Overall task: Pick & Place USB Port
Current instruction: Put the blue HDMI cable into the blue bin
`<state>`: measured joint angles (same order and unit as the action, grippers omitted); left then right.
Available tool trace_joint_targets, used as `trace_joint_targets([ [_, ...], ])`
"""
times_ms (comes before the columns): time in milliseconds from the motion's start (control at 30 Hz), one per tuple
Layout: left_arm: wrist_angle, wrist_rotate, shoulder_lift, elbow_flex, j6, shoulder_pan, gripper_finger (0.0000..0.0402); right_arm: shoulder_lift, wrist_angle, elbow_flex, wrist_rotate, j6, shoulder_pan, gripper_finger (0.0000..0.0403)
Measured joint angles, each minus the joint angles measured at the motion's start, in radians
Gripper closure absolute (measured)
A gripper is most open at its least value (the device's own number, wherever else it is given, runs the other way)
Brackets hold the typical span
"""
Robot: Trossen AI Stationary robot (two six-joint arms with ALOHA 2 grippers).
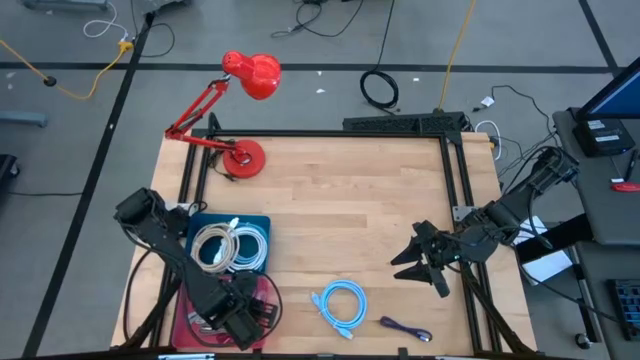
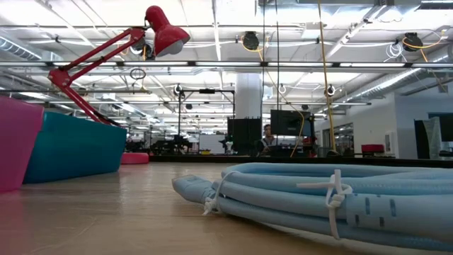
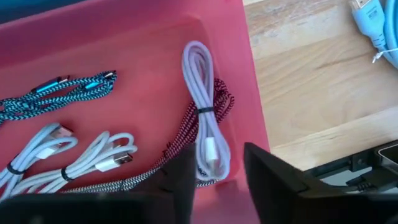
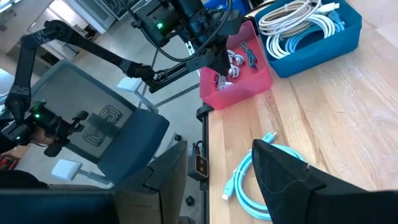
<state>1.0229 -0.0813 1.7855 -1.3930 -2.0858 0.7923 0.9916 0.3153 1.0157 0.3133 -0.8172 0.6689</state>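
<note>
A small purple USB cable (image 1: 405,328) lies on the wood near the table's near edge, right of a light blue cable coil (image 1: 340,303) (image 4: 249,180). My left gripper (image 1: 245,318) (image 3: 217,180) hangs open over the pink bin (image 1: 195,318) (image 3: 236,74). Its fingers stand apart above the end of a white cable bundle (image 3: 202,118), which lies on a red-black braided cable (image 3: 186,121) in the bin. My right gripper (image 1: 400,265) (image 4: 217,174) is open above the table's right half, pointing toward the blue coil, and touches nothing.
Beyond the pink bin, a blue bin (image 1: 262,222) (image 4: 348,31) holds coiled white cables. Teal braided (image 3: 56,93) and other white cables (image 3: 74,155) also lie in the pink bin. A red desk lamp (image 1: 245,155) stands at the far left corner. Bare wood spans the table's middle.
</note>
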Motion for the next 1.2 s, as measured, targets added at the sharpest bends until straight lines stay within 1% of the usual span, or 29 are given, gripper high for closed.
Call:
trace_joint_targets([
  [133, 0.000, 0.001, 0.000, 0.000, 0.002, -0.006, 0.0220, 0.000, 0.000, 0.000, 0.000, 0.006, 0.000, 0.0231],
  [233, 0.001, -0.004, 0.000, 0.000, 0.033, -0.007, 0.0200, 0.000, 0.000, 0.000, 0.000, 0.008, 0.000, 0.0231],
  [333, -0.004, 0.010, -0.026, 0.000, 0.125, -0.005, 0.0196, 0.000, 0.000, 0.000, -0.001, 0.002, 0.000, 0.0231],
  [400, -0.008, 0.039, -0.070, 0.000, 0.201, -0.005, 0.0200, 0.005, -0.003, 0.000, -0.005, -0.002, 0.000, 0.0231],
  [467, -0.030, 0.025, -0.125, 0.000, 0.254, -0.004, 0.0205, 0.012, -0.005, 0.000, -0.028, -0.001, 0.000, 0.0231],
  [533, -0.069, -0.049, -0.190, 0.000, 0.301, -0.003, 0.0211, 0.020, -0.020, 0.000, -0.032, -0.006, 0.000, 0.0231],
  [567, -0.101, -0.103, -0.225, 0.000, 0.326, -0.004, 0.0213, 0.024, -0.039, 0.000, -0.032, -0.007, 0.000, 0.0231],
  [667, -0.224, -0.302, -0.315, -0.001, 0.435, -0.010, 0.0217, 0.037, -0.127, 0.000, -0.029, 0.019, 0.000, 0.0231],
  [733, -0.334, -0.416, -0.356, -0.001, 0.555, -0.026, 0.0217, 0.049, -0.198, 0.000, -0.029, 0.051, -0.004, 0.0231],
  [800, -0.435, -0.461, -0.385, -0.001, 0.702, -0.049, 0.0217, 0.063, -0.265, 0.000, -0.029, 0.077, -0.012, 0.0231],
  [900, -0.570, -0.454, -0.403, -0.002, 0.904, -0.100, 0.0218, 0.088, -0.355, 0.000, -0.027, 0.099, -0.030, 0.0231],
  [967, -0.620, -0.404, -0.402, -0.002, 1.013, -0.135, 0.0218, 0.104, -0.412, 0.000, -0.027, 0.100, -0.045, 0.0231],
  [1100, -0.623, -0.265, -0.401, -0.002, 1.135, -0.203, 0.0218, 0.137, -0.522, 0.000, -0.018, 0.100, -0.073, 0.0231],
  [1200, -0.605, -0.193, -0.400, -0.002, 1.202, -0.244, 0.0218, 0.167, -0.660, 0.000, 0.064, 0.121, -0.093, 0.0231],
])
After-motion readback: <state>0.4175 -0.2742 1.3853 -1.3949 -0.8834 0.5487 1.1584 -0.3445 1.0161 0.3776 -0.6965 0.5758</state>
